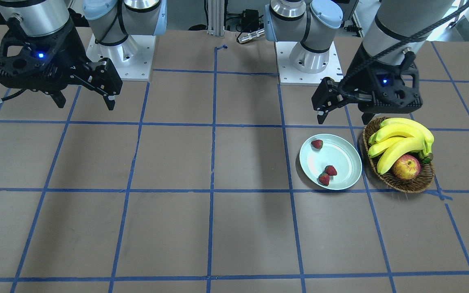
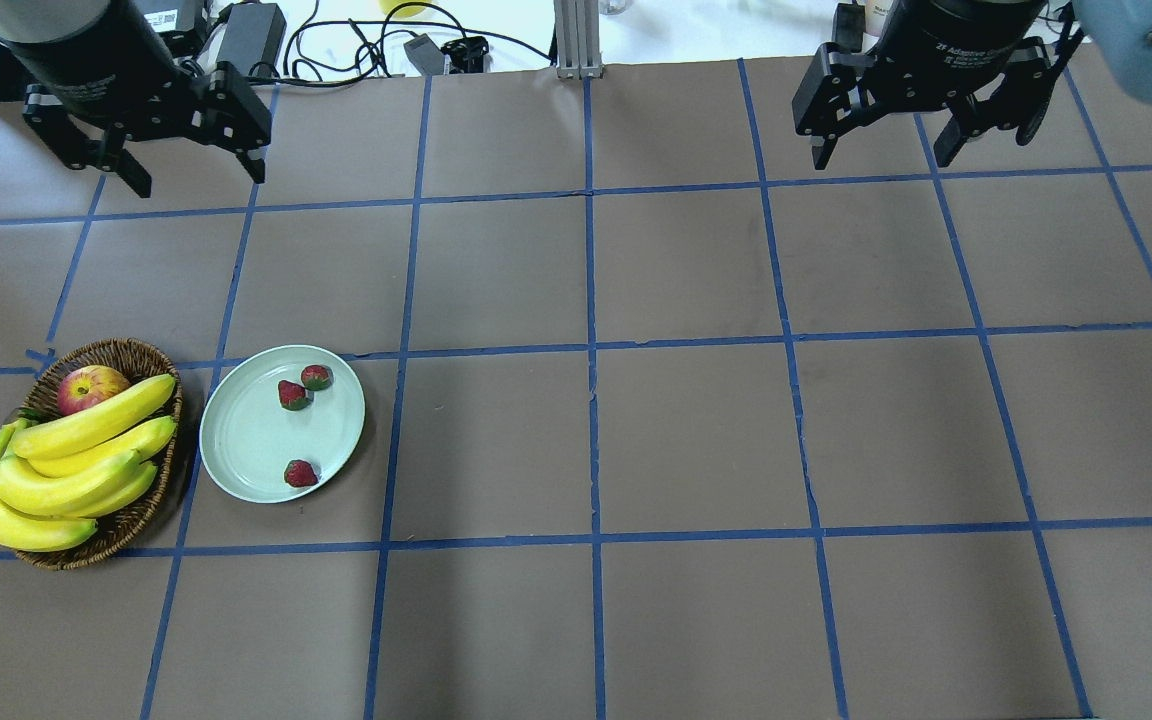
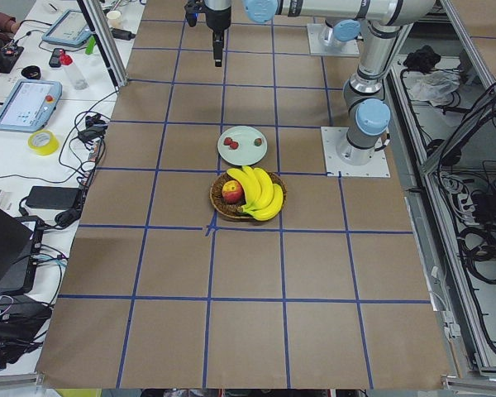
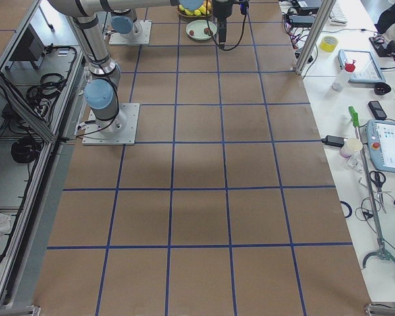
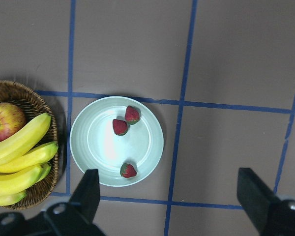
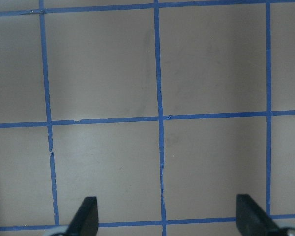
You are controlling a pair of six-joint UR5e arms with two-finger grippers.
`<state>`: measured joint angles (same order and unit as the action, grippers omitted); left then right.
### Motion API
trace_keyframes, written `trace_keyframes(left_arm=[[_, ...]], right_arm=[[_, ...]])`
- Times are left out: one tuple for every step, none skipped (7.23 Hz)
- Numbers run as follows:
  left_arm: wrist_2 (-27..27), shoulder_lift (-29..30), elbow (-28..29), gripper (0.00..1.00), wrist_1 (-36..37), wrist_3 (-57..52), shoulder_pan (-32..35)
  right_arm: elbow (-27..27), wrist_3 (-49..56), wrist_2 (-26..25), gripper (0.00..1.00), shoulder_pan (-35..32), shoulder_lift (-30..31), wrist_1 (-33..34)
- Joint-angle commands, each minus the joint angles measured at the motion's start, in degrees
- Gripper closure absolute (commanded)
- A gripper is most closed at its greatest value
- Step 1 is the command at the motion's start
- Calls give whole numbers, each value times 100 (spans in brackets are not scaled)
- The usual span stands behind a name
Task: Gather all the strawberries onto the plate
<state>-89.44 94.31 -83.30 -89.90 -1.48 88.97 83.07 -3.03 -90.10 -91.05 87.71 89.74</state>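
Observation:
Three strawberries lie in the pale mint plate: one alone near the rim, the other two side by side. The overhead view shows the same plate with a pair of strawberries and a single strawberry. My left gripper hangs open and empty high above the table, roughly over the plate; its wrist view looks down on the plate. My right gripper is open and empty far off on the other side.
A brown wicker basket stands beside the plate, holding a bunch of bananas and a red-yellow apple. The two arm bases stand at the table's robot-side edge. Blue tape lines grid the brown tabletop.

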Motion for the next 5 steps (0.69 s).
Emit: trace_keyframes(left_arm=[[49, 0, -63, 0, -27, -80, 121], [49, 0, -98, 0, -19, -89, 95], [23, -35, -107, 0, -62, -80, 68], [14, -35, -116, 0, -219, -80, 68], [14, -35, -116, 0, -247, -80, 68]], right_arm=[[-1, -5, 1, 0, 0, 0, 0], [-1, -5, 1, 0, 0, 0, 0], [-1, -5, 1, 0, 0, 0, 9], [-1, -5, 1, 0, 0, 0, 9], [7, -5, 1, 0, 0, 0, 9]])
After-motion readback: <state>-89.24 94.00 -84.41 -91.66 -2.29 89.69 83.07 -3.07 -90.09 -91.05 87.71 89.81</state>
